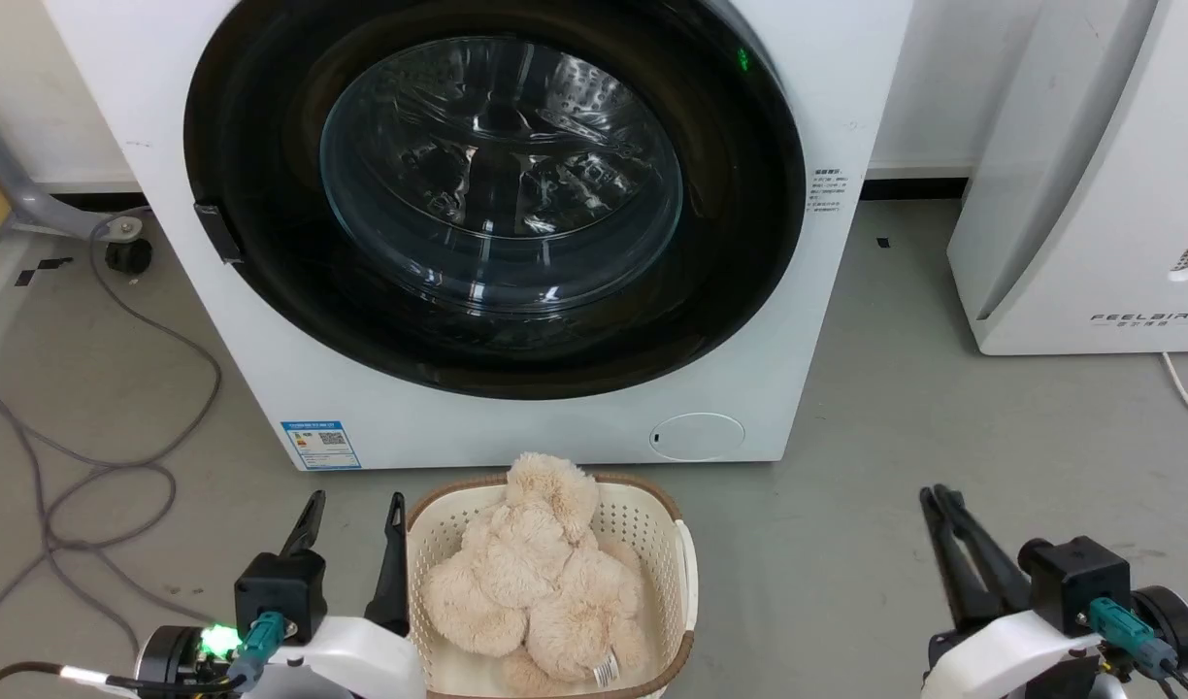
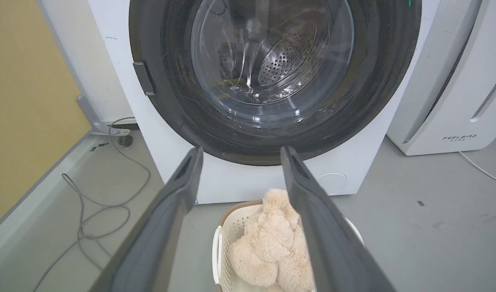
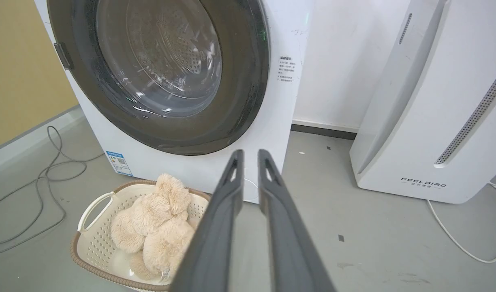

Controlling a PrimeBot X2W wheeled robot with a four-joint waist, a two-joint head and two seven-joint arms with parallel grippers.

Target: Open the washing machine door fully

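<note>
Here, held low over the grey floor [image 1: 895,408], the left gripper [image 1: 355,505] is spread wide and the right gripper [image 1: 939,497] is drawn nearly together, nothing held. Loose cable [image 1: 99,476] is recorded at left, a white FEELBIRD appliance [image 1: 1089,194] at right, and a cream basket [image 1: 676,544] of beige plush [image 1: 536,573] just before the washing machine [image 1: 516,427]. The washing machine door [image 1: 749,243], glossy black ring around clear glass, is seen closed against the white front, apart from both grippers.
</note>
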